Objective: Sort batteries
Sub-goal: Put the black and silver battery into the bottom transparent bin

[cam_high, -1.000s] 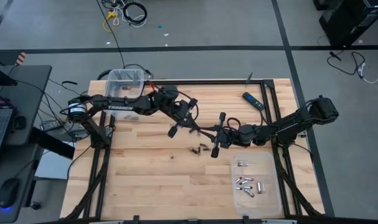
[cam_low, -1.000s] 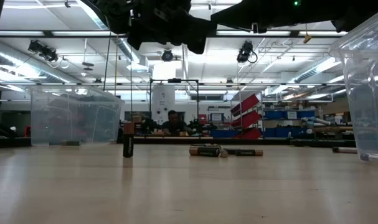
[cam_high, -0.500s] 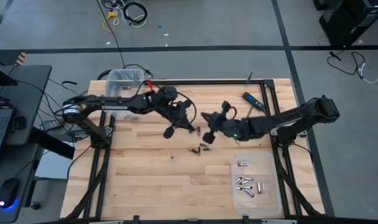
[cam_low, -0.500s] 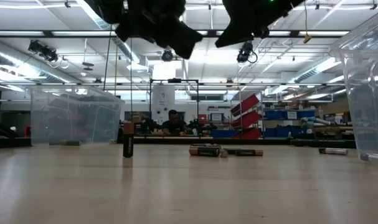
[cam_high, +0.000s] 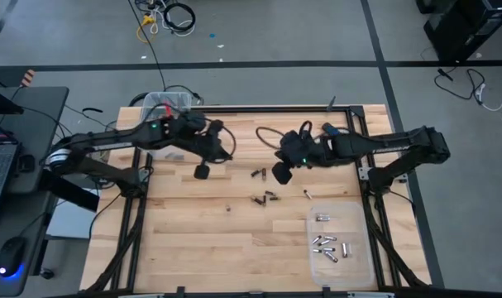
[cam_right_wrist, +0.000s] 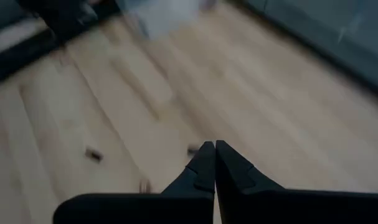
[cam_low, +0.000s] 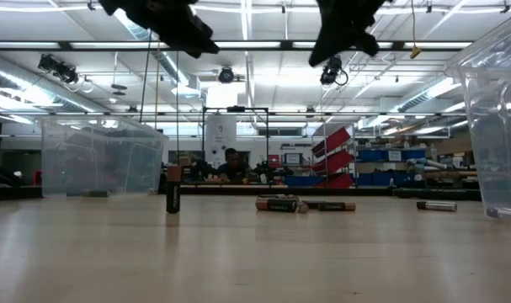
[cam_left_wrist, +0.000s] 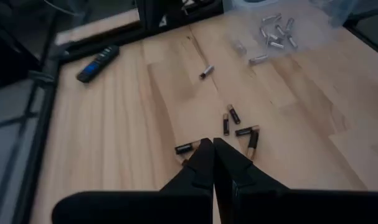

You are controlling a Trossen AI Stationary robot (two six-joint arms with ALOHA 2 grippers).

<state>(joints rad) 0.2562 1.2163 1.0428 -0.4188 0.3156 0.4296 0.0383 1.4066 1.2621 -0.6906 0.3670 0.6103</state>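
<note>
Left gripper (cam_high: 202, 171) and right gripper (cam_high: 281, 175) pinched fully shut, empty, raised above the table (cam_high: 193, 240). Loose batteries (cam_high: 265, 197) on the wood between and just below both — none touching any finger. More silvery batteries (cam_high: 327, 245) in the clear tray (cam_high: 358, 265) near the table's right front corner. Bare wood front-left — plenty of space.

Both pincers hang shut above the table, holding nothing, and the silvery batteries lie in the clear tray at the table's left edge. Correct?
Not quite. The silvery batteries lie in the clear tray by the table's right edge, as the high view shows. The rest holds: the left pincer and the right pincer both hang shut above the table with nothing in them.
</note>
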